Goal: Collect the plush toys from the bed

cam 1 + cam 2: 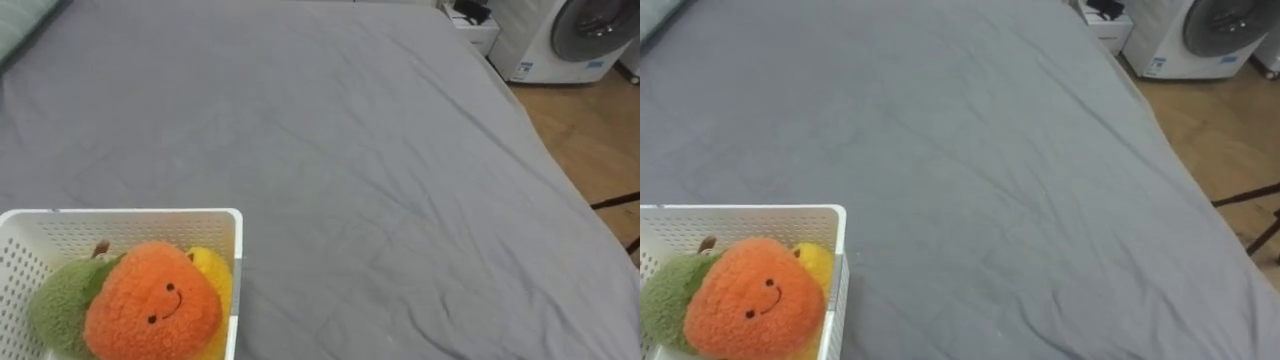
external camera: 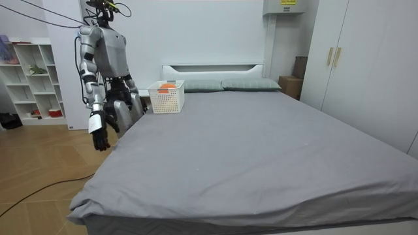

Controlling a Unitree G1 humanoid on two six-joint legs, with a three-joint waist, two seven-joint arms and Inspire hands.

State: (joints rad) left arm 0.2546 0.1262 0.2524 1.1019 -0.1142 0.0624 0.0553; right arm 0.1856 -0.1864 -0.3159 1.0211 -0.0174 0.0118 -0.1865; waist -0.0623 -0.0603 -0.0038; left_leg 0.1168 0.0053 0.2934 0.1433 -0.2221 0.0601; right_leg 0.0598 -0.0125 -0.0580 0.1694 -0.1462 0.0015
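A white slotted basket (image 1: 120,214) sits on the grey bed (image 1: 350,150) at my lower left. Inside it lie an orange plush with a smiling face (image 1: 152,300), a green plush (image 1: 62,300) and a yellow plush (image 1: 212,272), pressed together. The room view has me standing upright at the bed's side on that view's left, beside the basket (image 2: 166,99) near the headboard. My right hand (image 2: 99,138) is moving fast at my side above the floor with open fingers, holding nothing. My left hand (image 2: 135,102) is low by the bed's edge, close to the basket.
The sheet is smooth and bare apart from the basket. Two pillows (image 2: 248,85) lie at the headboard. Past the far edge are a wooden floor, a washing machine (image 1: 570,35) and a black stand leg (image 1: 615,200). A white shelf (image 2: 32,78) stands behind me.
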